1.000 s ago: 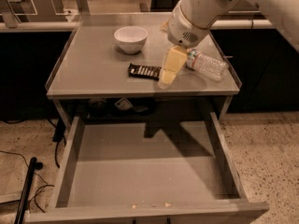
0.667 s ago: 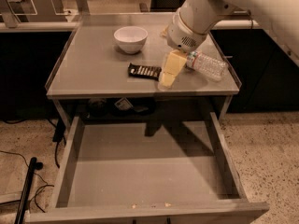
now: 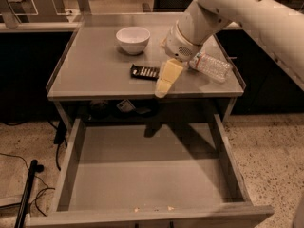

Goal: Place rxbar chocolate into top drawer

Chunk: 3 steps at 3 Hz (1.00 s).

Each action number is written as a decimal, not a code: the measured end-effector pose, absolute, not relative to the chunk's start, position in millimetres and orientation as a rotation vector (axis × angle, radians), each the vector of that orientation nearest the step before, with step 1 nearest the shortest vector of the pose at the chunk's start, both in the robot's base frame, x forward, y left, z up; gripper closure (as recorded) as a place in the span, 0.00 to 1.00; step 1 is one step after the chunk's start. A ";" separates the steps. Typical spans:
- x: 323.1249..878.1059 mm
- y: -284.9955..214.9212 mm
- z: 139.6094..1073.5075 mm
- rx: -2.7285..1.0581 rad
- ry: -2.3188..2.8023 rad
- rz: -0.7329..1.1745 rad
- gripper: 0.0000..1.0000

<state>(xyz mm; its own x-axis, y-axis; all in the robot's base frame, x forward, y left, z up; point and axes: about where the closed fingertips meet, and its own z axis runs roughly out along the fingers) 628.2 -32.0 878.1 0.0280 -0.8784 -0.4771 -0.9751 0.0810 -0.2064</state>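
Note:
The rxbar chocolate, a flat dark bar with a row of white lettering, lies on the grey tabletop near its front middle. My gripper, with pale yellow fingers, hangs from the white arm just right of the bar, its tip over the table's front edge. It does not touch the bar. The top drawer is pulled fully out below the table, and its grey tray holds nothing.
A white bowl stands at the back of the table. A clear plastic water bottle lies on its side at the right, behind the arm. Cables run over the floor to the left of the drawer.
My gripper has moved a little down and left, toward the table's front edge and closer to the bar. The bar, bowl, bottle and drawer have not moved.

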 end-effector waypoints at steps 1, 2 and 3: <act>639.0 -22.3 873.4 -1.808 1.875 0.281 0.00; 652.6 -13.2 873.7 -1.793 1.865 0.295 0.00; 660.5 -9.0 865.8 -1.780 1.880 0.318 0.00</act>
<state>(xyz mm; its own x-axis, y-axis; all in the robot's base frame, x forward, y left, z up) 660.5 -9.0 865.8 0.0058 -0.8535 -0.5211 -0.9773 0.1055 -0.1837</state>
